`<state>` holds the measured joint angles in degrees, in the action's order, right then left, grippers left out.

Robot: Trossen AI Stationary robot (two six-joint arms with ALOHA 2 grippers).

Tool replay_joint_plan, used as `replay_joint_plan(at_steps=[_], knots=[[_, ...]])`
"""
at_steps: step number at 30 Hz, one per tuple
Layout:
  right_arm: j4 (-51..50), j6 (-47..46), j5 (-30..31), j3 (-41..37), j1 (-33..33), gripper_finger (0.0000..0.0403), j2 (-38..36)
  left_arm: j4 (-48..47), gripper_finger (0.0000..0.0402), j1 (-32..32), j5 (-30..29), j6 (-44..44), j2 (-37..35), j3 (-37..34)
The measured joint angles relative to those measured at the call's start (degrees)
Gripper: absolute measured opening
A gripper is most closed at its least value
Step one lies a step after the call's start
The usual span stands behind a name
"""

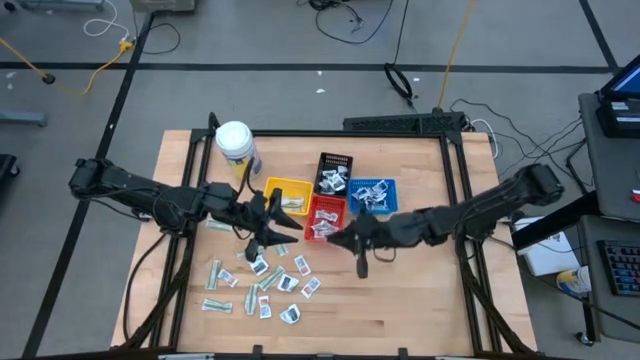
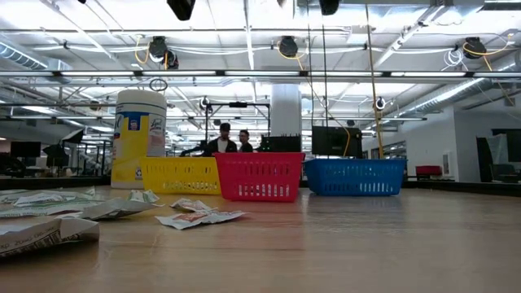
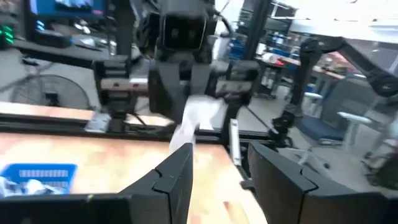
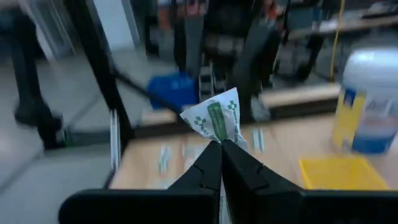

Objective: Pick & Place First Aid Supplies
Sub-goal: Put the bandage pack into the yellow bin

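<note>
Wooden tabletop inspected from its near edge outward. Nearest lies a scatter of first aid packets on the left half: white squares and pale elongated wrappers, flat on the wood, none in a tray.

Above the far edge of that scatter hangs the left gripper, jaws partly apart; the left wrist view shows a pale packet beyond its fingers, which are empty. Near the table's middle the right gripper is closed on a white packet with green print, pinched at one edge and standing up from the fingertips.

Beyond the grippers sit four small trays, touching one another. Yellow tray: one or two pale wrappers. Red tray: several white slips. Blue tray: a heap of white packets. Black tray, farthest: white packets at its near end.

White jar with yellow label stands upright at the far left.
</note>
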<state>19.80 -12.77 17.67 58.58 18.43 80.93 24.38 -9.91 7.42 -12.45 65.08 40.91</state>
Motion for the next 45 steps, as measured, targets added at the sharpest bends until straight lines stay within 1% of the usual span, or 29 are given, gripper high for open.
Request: replay_joint_plan(at_steps=[1, 6, 8, 13, 17, 21, 25, 28, 35, 37, 38, 40, 42, 43, 45], knots=[[1.9, 0.0, -0.4, 0.0, -0.6, 0.0000, -0.1, 0.3, 0.0161, 0.0, -0.8, 0.5, 0.0, 0.0], [10.6, 0.0, -5.8, 0.0, -2.8, 0.0000, 0.4, 0.6, 0.0161, 0.0, -4.4, 2.3, 0.0, 0.0], [12.3, 0.0, -6.1, 0.1, -3.3, 0.0000, 0.6, 1.1, 0.0161, 0.0, -5.2, 2.4, 0.0, 0.0], [12.3, 0.2, -8.8, 0.0, -4.5, 0.0000, 0.9, 1.2, 0.0161, 0.0, -6.1, 3.3, 0.0, 0.0], [12.6, 0.2, -9.0, 0.0, -4.9, 0.0000, 0.8, 1.2, 0.0161, 0.0, -6.6, 0.1, 0.6, 0.0], [13.4, 0.3, -9.0, 0.0, -5.4, 0.0000, 0.8, 1.9, 0.0161, -0.2, -8.4, 0.1, 2.5, 0.1], [13.2, 0.4, -9.2, 0.0, -5.8, 0.0000, 0.8, 1.7, 0.0161, -0.2, -9.2, 0.8, 5.9, 2.8], [13.2, 0.4, -10.5, 0.0, -6.0, 0.0000, 0.8, 2.3, 0.0161, -0.1, -9.2, 2.9, 8.5, 6.0], [12.5, 1.5, -10.5, 0.0, -6.1, 0.0000, 0.8, 2.1, 0.0159, 0.6, -6.3, 3.3, 12.4, 9.8], [12.5, 1.5, -10.5, 0.0, -6.1, 0.0000, 0.8, 1.6, 0.0145, 0.6, -6.0, 2.8, 12.4, 10.0], [12.5, 1.5, -10.5, 0.0, -6.1, 0.0000, 0.8, 1.6, 0.0130, 0.5, -6.0, 2.3, 12.4, 10.0], [12.5, 1.5, -10.5, 0.0, -6.1, 0.0000, 0.8, 1.5, 0.0087, 0.5, -5.9, 1.8, 12.3, 10.0], [12.5, 1.7, -10.5, 0.0, -6.1, 0.0001, 0.8, 1.5, 0.0032, 0.5, -4.2, 1.7, 12.3, 10.0], [12.5, 1.9, -10.6, 0.0, -6.1, 0.0003, 0.8, 1.6, 0.0017, 0.5, -3.4, 1.2, 12.3, 10.0], [12.4, 2.5, -10.4, 0.0, -6.1, 0.0011, 0.8, 1.3, 0.0012, 0.5, -2.9, 0.1, 12.3, 10.0]])
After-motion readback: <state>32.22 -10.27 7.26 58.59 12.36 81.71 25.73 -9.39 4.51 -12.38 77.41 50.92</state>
